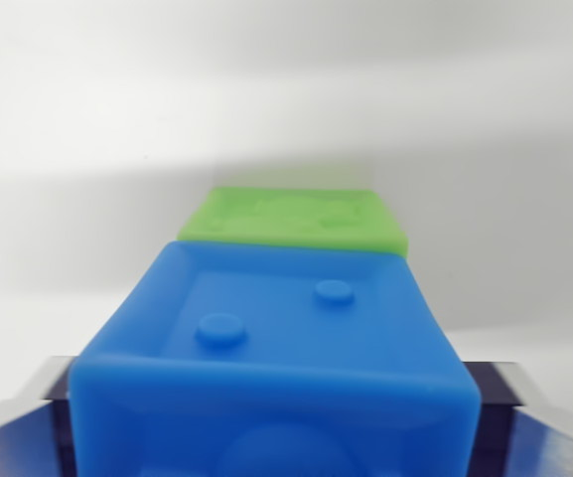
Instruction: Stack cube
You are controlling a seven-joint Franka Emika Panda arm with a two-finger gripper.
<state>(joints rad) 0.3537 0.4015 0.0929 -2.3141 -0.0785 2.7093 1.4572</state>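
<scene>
A blue cube with two round studs on its side face fills the lower middle of the wrist view, very close to the camera. My gripper is shut on it, with a dark finger against its left side and the other finger against its right side. Beneath it, a green cube with a raised pattern on its side face rests on the white surface. The blue cube hides the green cube's near edge. I cannot tell whether the two cubes touch.
A plain white surface spreads around both cubes, with soft grey shadow bands across it. No other object is in view.
</scene>
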